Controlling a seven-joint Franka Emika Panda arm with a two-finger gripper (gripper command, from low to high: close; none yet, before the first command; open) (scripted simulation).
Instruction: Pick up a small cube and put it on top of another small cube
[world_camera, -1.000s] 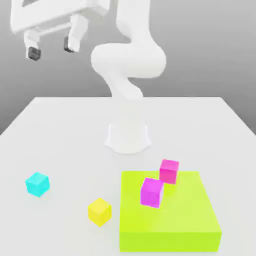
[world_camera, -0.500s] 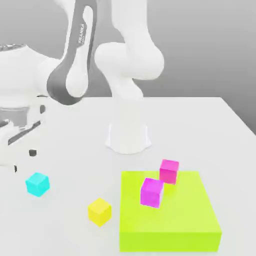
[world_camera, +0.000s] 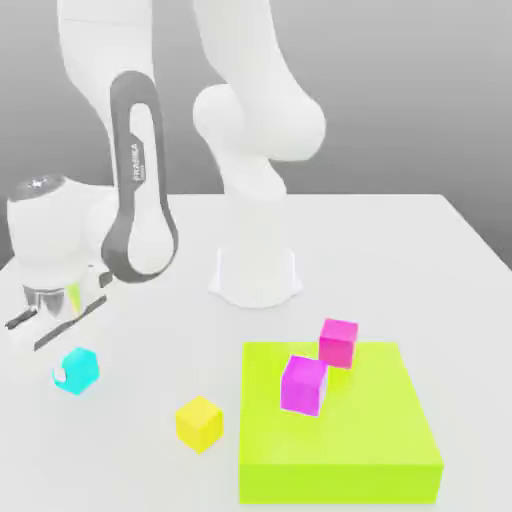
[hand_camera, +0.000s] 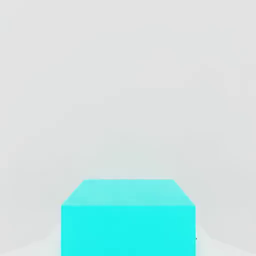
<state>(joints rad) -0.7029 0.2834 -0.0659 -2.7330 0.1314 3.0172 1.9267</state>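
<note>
White links of the Panda arm (world_camera: 135, 150) fold down from above toward the exterior view's left, bringing the hand low over the table (world_camera: 400, 250) with the tool (world_camera: 62, 362) pointing downward at the small cyan cube (world_camera: 76, 370). How the tool's jaws stand cannot be told: the exterior view hides them behind the hand, though a pale fingertip appears against the cube's left face. The hand view looks down at the cyan cube (hand_camera: 128, 217), close and centred. Compared with one second ago, when the hand hung high near the upper left with its jaws spread wide, the arm has swung down and the wrist has turned; half a second ago it was already low beside the cube. No cube has shifted. The small yellow cube (world_camera: 199, 423) sits on the table, apart from the cyan one, just beside a flat lime-green block (world_camera: 350, 440). Two magenta cubes (world_camera: 303, 384) rest on that block. All solids are plain, matte and sharp-edged; the table is smooth white.
</note>
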